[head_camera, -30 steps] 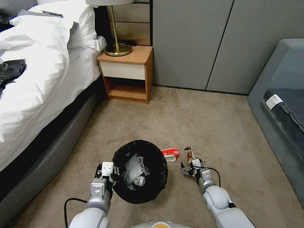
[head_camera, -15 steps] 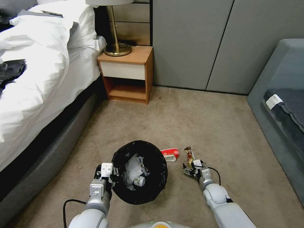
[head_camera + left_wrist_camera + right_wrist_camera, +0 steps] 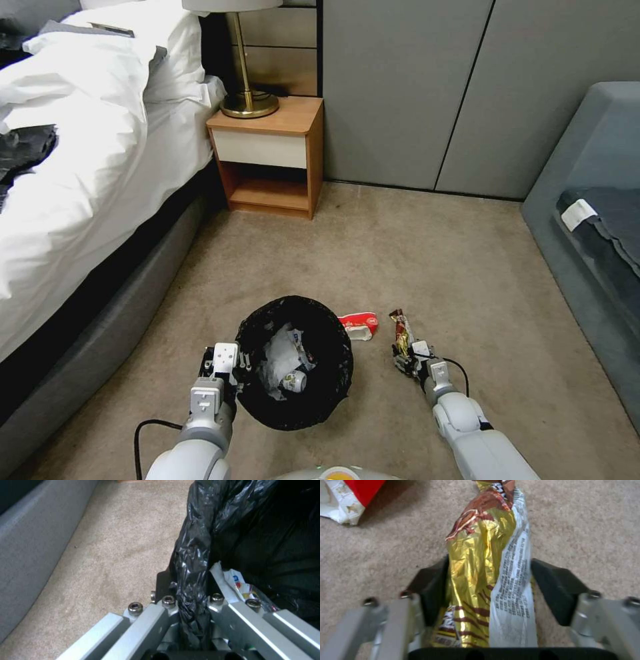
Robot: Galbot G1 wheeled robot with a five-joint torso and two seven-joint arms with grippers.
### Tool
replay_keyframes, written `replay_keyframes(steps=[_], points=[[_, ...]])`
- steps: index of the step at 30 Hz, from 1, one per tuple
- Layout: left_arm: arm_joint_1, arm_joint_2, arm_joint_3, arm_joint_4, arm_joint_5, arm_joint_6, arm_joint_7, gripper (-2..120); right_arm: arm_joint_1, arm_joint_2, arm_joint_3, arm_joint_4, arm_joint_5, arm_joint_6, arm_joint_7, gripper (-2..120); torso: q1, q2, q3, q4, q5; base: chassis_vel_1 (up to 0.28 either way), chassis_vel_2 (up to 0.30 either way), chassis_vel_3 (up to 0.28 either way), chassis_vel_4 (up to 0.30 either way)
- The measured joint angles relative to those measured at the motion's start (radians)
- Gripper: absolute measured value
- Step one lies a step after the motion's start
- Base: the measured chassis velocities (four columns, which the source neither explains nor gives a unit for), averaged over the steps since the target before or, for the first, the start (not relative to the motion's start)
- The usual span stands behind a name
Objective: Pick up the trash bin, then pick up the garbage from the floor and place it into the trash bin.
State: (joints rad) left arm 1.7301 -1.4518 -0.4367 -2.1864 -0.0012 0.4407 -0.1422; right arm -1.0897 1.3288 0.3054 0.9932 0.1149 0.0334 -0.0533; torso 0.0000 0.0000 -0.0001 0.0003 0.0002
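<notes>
I have the right gripper down on the carpet, jaws wide, straddling the gold snack wrapper; its long axis runs straight out between them. Left gripper clamps the trash bin rim, just left.

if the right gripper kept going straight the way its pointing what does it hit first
The right gripper already straddles the gold and brown snack wrapper on the carpet, so it would run along that wrapper first. Beyond its far end the way looks free; the red-white wrapper lies off to one side.
</notes>
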Motion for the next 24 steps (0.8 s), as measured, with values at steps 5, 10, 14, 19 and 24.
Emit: replay_keyframes(steps=[5,10,14,19,24], points=[[-0.006,0.005,-0.001,0.0,-0.004,0.002,0.0,0,-0.009,-0.003,0.006,0.013,0.0,-0.003,0.001,38,0.0,0.0,0.0,-0.0005,-0.0003,0.0,0.0,0.0,0.0],[-0.005,0.002,0.001,0.004,-0.003,0.0,-0.001,0,-0.014,-0.004,0.012,0.017,0.0,-0.004,0.001,21,0.0,0.0,0.0,-0.0003,-0.0004,0.0,0.0,0.0,0.0],[-0.006,0.001,0.004,0.005,-0.002,0.0,-0.002,0,-0.018,-0.005,0.016,0.022,0.0,-0.005,0.001,7,0.0,0.0,0.0,-0.0005,-0.0002,0.0,0.0,0.0,0.0],[-0.003,0.002,0.004,0.005,0.0,-0.002,-0.002,0,-0.017,-0.009,0.02,0.029,0.0,-0.007,0.004,0,0.0,0.0,0.0,-0.0006,-0.0003,0.0,0.0,0.0,0.0],[0.0,0.001,0.005,0.005,0.002,-0.003,-0.002,0,-0.018,-0.009,0.025,0.044,0.0,-0.007,0.008,0,0.0,0.0,0.0,-0.0005,-0.0003,0.0,0.0,0.0,0.0]])
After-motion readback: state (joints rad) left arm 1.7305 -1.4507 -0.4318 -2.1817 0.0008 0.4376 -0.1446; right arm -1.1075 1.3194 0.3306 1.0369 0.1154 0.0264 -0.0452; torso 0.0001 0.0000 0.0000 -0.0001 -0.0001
